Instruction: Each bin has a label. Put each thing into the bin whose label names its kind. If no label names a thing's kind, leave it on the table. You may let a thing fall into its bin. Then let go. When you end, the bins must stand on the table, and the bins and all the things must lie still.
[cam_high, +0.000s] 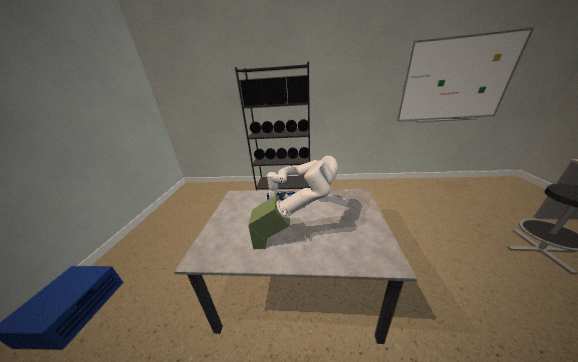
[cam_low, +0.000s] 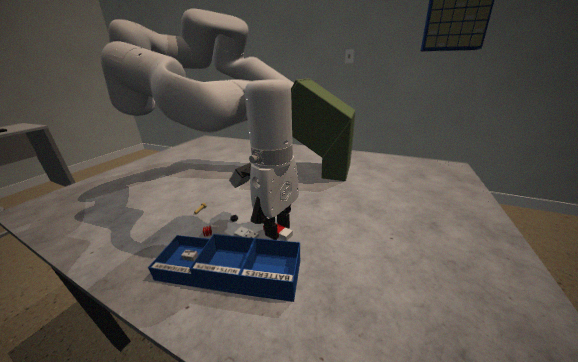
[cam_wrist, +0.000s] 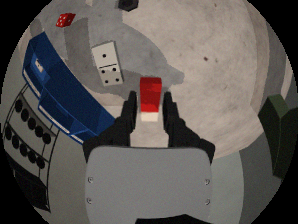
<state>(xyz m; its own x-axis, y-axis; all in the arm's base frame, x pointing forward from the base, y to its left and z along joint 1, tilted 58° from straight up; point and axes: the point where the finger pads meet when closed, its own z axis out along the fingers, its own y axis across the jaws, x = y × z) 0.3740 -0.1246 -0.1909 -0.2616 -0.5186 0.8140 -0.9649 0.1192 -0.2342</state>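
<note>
My gripper (cam_low: 272, 223) is low over the table, just behind the blue three-compartment bin (cam_low: 227, 266). Its open fingers straddle a red-and-white block (cam_wrist: 149, 100) (cam_low: 281, 231) that lies on the table. The bin's right label reads BATTERIES and the middle one NUTS+BOLTS; I cannot read the left label. A small white thing (cam_low: 188, 254) lies in the left compartment. A white domino-like piece (cam_low: 246, 232), a small red thing (cam_low: 207, 230), a black nut (cam_low: 233, 217) and a yellow bolt (cam_low: 200, 207) lie on the table behind the bin.
A large green box (cam_low: 325, 127) stands tilted on the table behind the arm, also seen in the top view (cam_high: 267, 222). A shelf rack (cam_high: 275, 125) stands beyond the table's far edge.
</note>
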